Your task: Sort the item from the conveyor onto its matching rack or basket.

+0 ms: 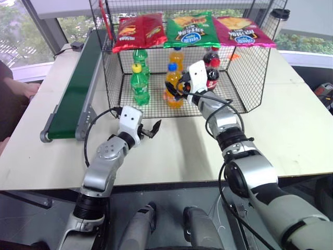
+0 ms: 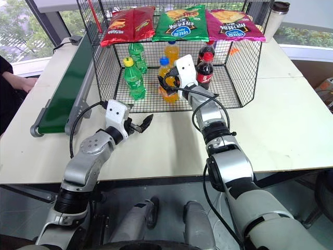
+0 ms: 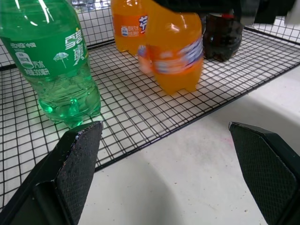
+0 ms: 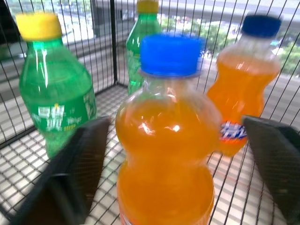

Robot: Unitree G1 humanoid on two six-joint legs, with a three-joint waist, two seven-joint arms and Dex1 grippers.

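The item, an orange soda bottle [image 1: 174, 87] with a blue cap, stands upright on the grid floor near the front of the black wire basket [image 1: 244, 88]. My right gripper [image 1: 175, 90] reaches into the basket, open. Its fingers [image 4: 79, 173] stand on either side of the bottle [image 4: 168, 140], with a small gap on each side. My left gripper [image 1: 152, 128] hovers open over the white table just in front of the basket, holding nothing. The dark green conveyor [image 1: 78, 88] runs along the table's left side with nothing on it.
Inside the basket stand two green bottles [image 1: 139, 86], a second orange bottle [image 1: 177, 57] and cola bottles [image 1: 212, 70]. Three crisp bags [image 1: 190, 28] lie on its top. A person's hand [image 1: 21, 88] rests at the left edge. A tumbler [image 1: 278, 21] stands back right.
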